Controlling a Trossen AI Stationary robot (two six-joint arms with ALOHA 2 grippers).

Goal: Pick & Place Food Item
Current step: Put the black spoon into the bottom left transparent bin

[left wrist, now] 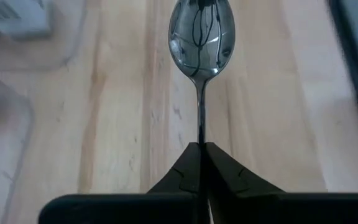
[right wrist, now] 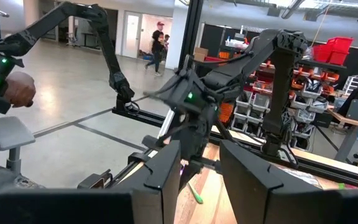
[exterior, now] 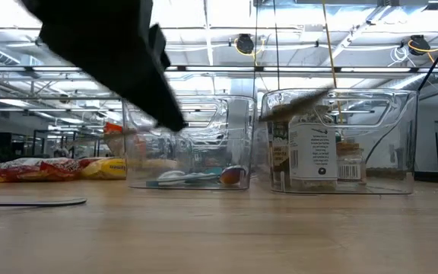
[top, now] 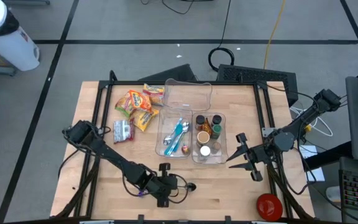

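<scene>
**Left hand pinches a metal spoon above the counter's front edge**

The left hand (left wrist: 202, 163) is clamped on the thin handle of a polished steel spoon (left wrist: 201, 37), its dark wedge-shaped fingers (left wrist: 180, 174) meeting on the stem. The oval bowl mirrors the ceiling; only the wrist view shows this. From above, the spoon (top: 190, 186) is a small dark spot beside the left hand (top: 178, 185), near the front edge of the pale, grained wooden counter (top: 104, 186).

Two clear plastic bins sit mid-counter: one (top: 174, 134) holds cutlery with blue handles, the other (top: 210, 138) small round-lidded jars. An empty clear tub (top: 188, 94) lies behind them, with crinkled snack packets (top: 137, 106) to its left. In the low view a blurred dark arm hides the top left, and the spoon cannot be made out.

The right hand (top: 244, 158) hovers beside the jar bin, fingers slightly apart, holding nothing.
</scene>
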